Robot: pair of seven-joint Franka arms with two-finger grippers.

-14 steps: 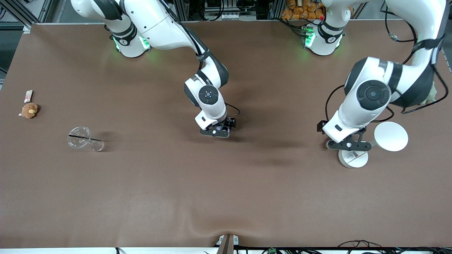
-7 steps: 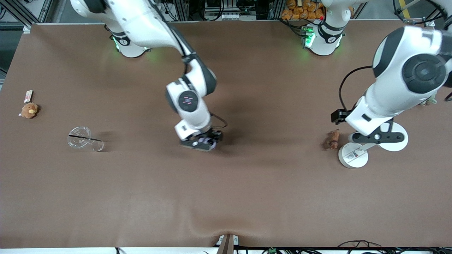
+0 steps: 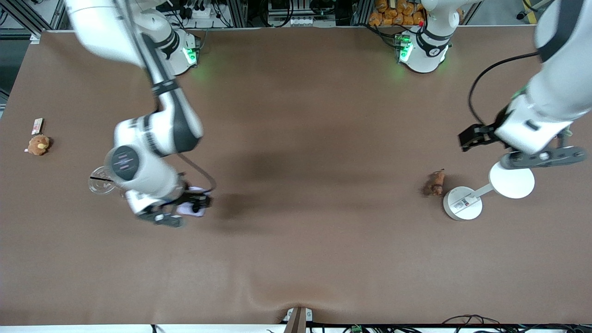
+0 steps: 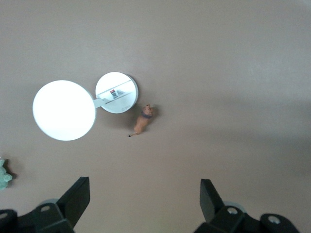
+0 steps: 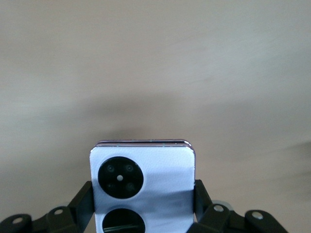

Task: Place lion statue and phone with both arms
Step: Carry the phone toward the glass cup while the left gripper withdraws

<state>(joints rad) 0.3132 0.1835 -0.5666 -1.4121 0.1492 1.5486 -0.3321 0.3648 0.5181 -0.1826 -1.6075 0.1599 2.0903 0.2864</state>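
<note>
Starting at the right arm's end of the table, a small brown plush toy and a tiny white-pink card lie near the edge, well apart from the work. Next comes a clear plastic cup on its side, partly hidden by the right arm. The right gripper is clenched on the phone, holding it up over bare table just beside the cup; its wrist view shows the phone pinched by its two side edges, which leaves the flat face free, probably so it can be laid down cleanly. It is lavender, nearly square and folded, with two round black camera circles.

Toward the left arm's end, the lion statue rests on the table, released, touching nothing and just beside a white two-disc stand. It is tiny, reddish-brown and thin-tailed. The left gripper hangs spread wide and empty above the stand; its part looks done.
</note>
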